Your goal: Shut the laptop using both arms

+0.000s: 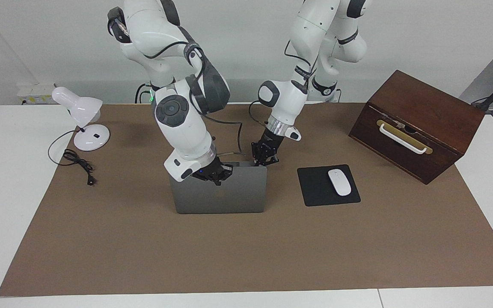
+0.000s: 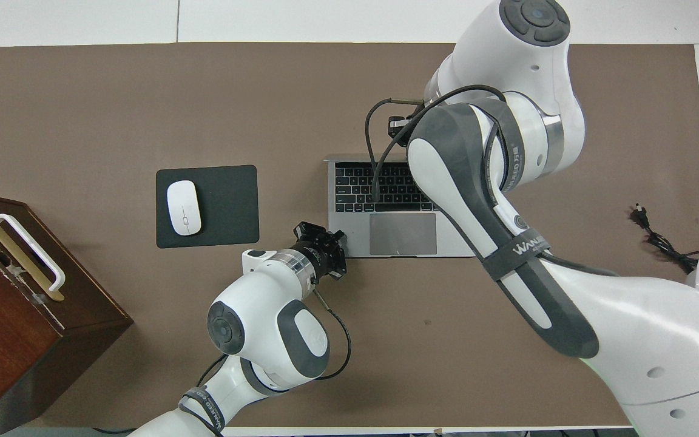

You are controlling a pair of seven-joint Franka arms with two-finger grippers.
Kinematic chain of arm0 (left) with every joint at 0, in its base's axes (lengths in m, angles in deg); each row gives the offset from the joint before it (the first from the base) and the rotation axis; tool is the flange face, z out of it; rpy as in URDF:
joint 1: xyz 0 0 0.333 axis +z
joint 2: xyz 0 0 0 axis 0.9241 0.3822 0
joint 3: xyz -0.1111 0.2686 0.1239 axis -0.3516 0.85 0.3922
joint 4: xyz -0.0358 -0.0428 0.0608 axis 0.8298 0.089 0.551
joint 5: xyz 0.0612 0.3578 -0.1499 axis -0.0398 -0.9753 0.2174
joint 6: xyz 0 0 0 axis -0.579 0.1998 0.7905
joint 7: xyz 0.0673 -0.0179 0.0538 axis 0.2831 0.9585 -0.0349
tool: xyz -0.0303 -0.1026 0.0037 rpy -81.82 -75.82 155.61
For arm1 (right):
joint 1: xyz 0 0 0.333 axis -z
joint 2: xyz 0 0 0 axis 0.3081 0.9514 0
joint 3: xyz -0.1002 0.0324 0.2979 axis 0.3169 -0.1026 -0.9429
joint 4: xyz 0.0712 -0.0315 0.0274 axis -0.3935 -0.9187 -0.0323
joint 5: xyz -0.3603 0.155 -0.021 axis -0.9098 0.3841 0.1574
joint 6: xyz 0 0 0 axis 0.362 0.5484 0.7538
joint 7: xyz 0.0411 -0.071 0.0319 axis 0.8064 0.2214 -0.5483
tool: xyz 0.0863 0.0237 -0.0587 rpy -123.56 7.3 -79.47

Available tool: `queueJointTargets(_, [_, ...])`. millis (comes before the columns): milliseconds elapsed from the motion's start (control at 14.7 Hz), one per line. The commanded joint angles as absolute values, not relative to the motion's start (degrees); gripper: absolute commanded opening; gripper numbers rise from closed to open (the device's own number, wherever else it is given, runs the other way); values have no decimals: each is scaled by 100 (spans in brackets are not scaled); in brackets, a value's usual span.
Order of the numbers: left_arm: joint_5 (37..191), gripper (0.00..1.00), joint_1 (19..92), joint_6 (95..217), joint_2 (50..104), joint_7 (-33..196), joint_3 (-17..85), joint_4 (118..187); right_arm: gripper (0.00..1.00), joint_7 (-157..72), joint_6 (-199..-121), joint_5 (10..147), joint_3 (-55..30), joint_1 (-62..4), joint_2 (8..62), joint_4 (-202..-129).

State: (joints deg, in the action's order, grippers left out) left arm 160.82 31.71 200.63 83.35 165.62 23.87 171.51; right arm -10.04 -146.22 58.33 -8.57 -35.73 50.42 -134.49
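The silver-grey laptop (image 1: 221, 192) stands open at the middle of the brown mat, with its lid upright. Its black keys and grey trackpad show in the overhead view (image 2: 402, 233). My right gripper (image 1: 215, 173) is at the lid's top edge, toward the right arm's end, and overlaps the lid's outer face. In the overhead view the right arm hides it. My left gripper (image 1: 265, 156) is just above the table, at the laptop base's corner toward the left arm's end. In the overhead view it (image 2: 327, 244) is over the corner of the laptop's base nearest the robots.
A black mouse pad (image 1: 315, 186) with a white mouse (image 1: 339, 182) lies beside the laptop toward the left arm's end. A brown wooden box (image 1: 417, 124) with a white handle stands past it. A white desk lamp (image 1: 81, 113) and its cable are at the right arm's end.
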Motion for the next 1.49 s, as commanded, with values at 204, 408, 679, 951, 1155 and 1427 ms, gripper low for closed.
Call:
queueJointTargets(204, [16262,0,3035,20227,8378,16528,2449,17356,0,-1023,-14518,6019,-846,-3552,4469,-14435])
queueJointTargets(408, [16262,0,3035,20236,8378,16528,2449,17365,0,-1023,-14518,6019,-846,-3552,4346,-14699])
queueJointTargets(679, [16262,0,3035,20236,8361,16528,2449,17409,0,-1023,-14527,6019,-846,-3552,4205,-15015])
queueJointTargets(951, [16254,0,3035,20236,8343,16520,2449,17497,0,-1023,-14518,6019,-837,-3552,4091,-15235])
queueJointTargets(1155, [16254,0,3035,20236,8343,16520,2449,17497,0,-1023,-14509,6010,-820,-3552,4029,-15358])
queueJointTargets(1427, [16254,0,2982,20236,8326,16520,2449,17514,0,-1023,-14474,6010,-794,-3552,3994,-15429])
